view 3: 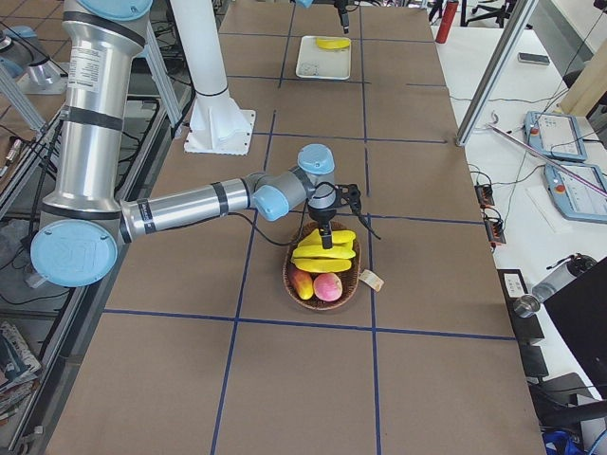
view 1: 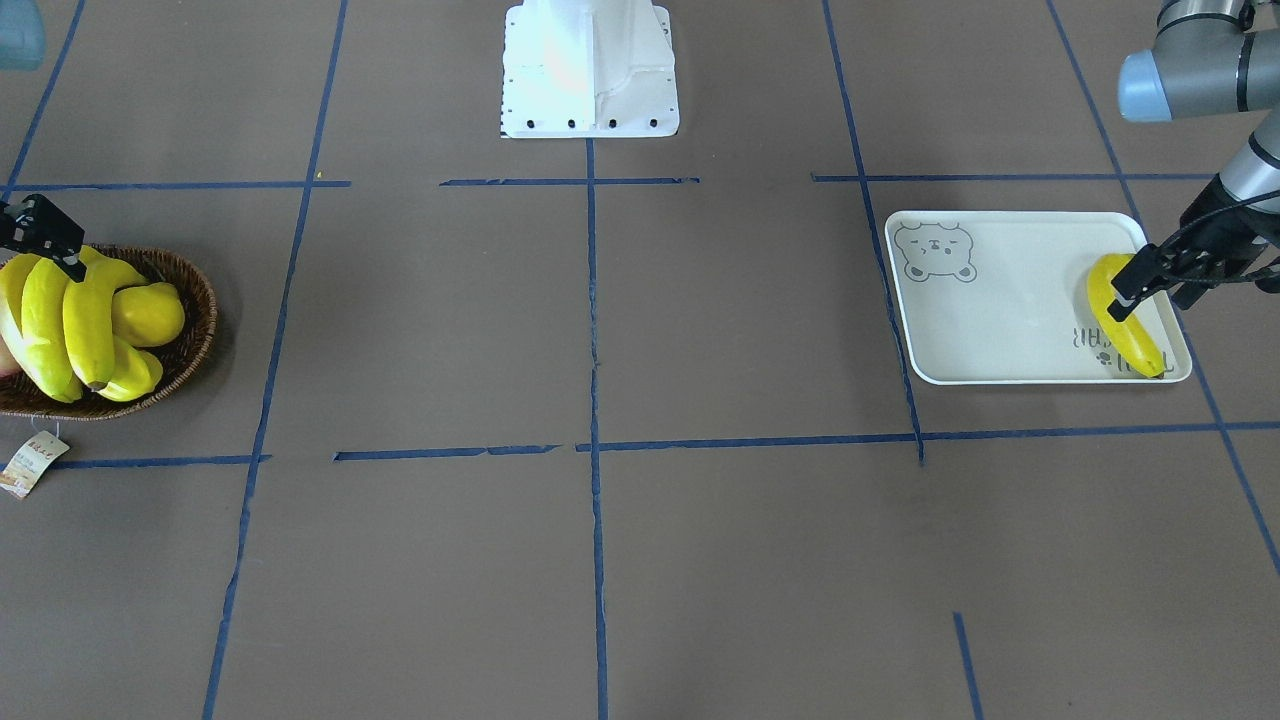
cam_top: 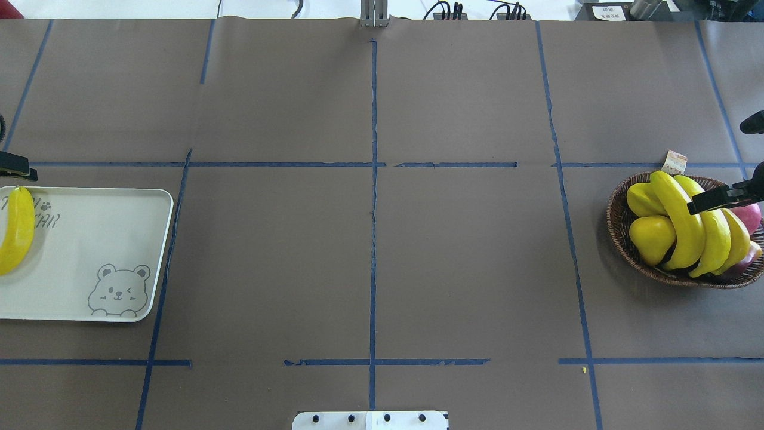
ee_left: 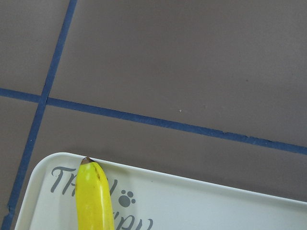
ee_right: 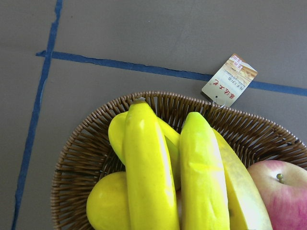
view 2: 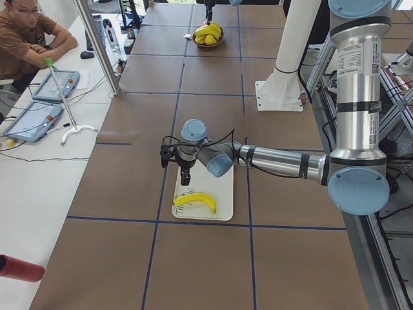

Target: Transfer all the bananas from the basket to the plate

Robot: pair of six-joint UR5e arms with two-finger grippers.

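From the table's right end, the basket (view 3: 288, 272) sits nearest, in the lower middle of the frame. It holds three bananas (view 3: 322, 252) side by side over an apple (view 3: 328, 286) and other yellow fruit. The right gripper (view 3: 325, 228) hangs just above the stack; its fingers are spread wide.

The step in hand looks like the next pick. It should go best on the top banana at mid-length, fingers across its narrow width and clear of the neighbour beside it. A straight lift should keep the rest from rolling.

Far off, at the top of the frame, the plate (view 3: 318, 63) carries a lone banana (view 3: 332, 44) along its far edge. The left gripper (view 2: 184, 181) stands over it holding nothing, its fingers wide open.
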